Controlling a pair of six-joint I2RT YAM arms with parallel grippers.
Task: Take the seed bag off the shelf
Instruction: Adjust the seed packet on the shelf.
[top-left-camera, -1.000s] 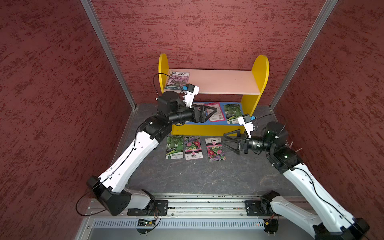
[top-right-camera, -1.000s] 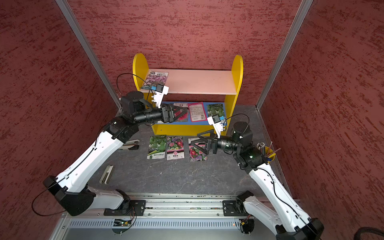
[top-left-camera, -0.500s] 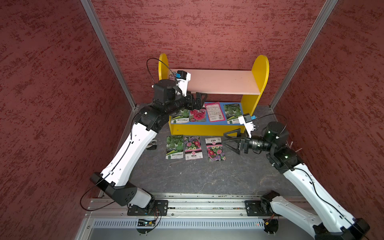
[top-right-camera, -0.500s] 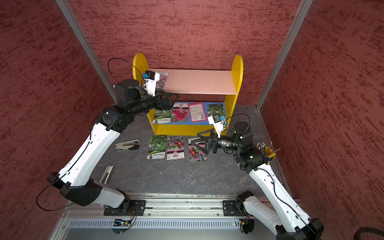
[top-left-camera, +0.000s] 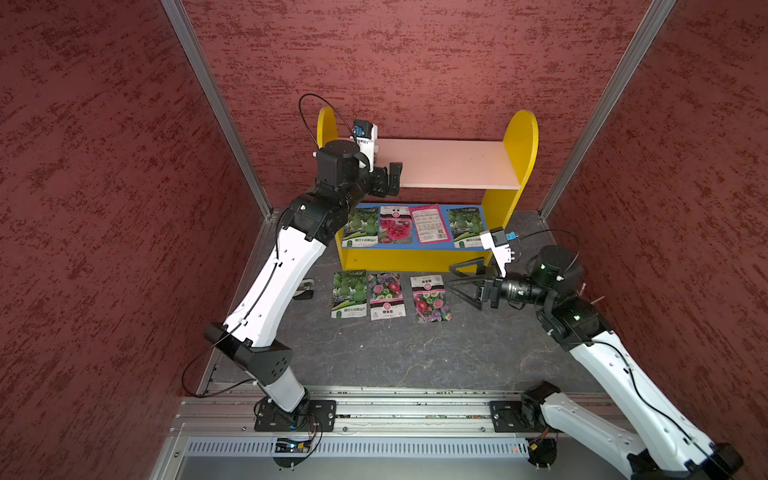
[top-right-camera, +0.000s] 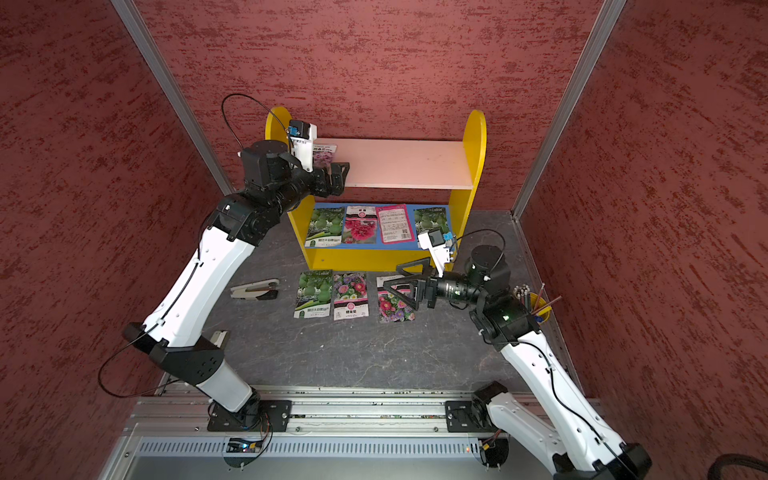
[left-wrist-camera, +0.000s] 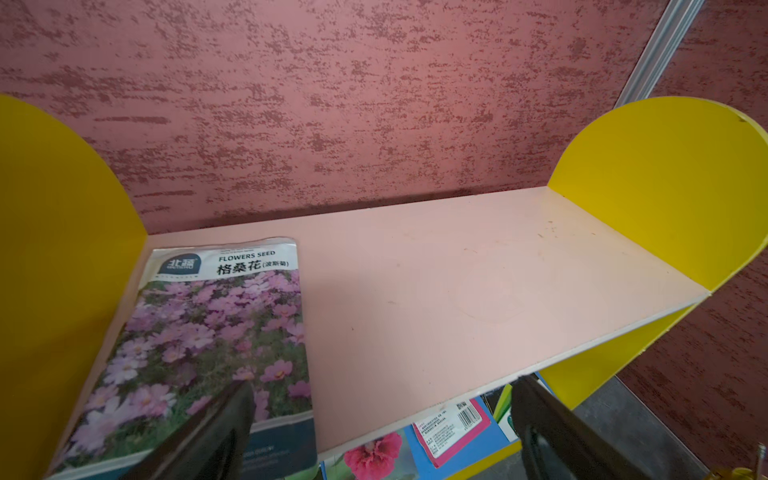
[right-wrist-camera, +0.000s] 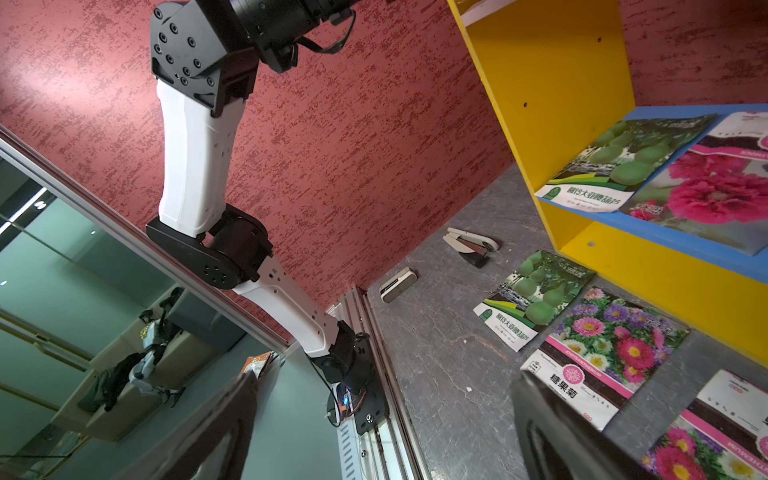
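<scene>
Where the pink upper board (left-wrist-camera: 457, 270) meets the left yellow side panel (left-wrist-camera: 54, 249), the seed bag (left-wrist-camera: 208, 332) lies flat on the shelf (top-left-camera: 519, 141) — upper centre in both top views. The left gripper (top-left-camera: 392, 178) hovers at the board's front edge, jaws spread wide and holding nothing. The right gripper (top-left-camera: 457, 278) — equally wide, empty — sits at centre right.

White arm links (top-left-camera: 286, 270); black joints (top-left-camera: 270, 361); thin black cables (top-left-camera: 183, 374)

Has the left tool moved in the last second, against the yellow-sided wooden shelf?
Yes. The left tool rose from the blue lower board to the front edge of the pale pink upper board of the yellow-sided wooden shelf, jaws open.
</scene>
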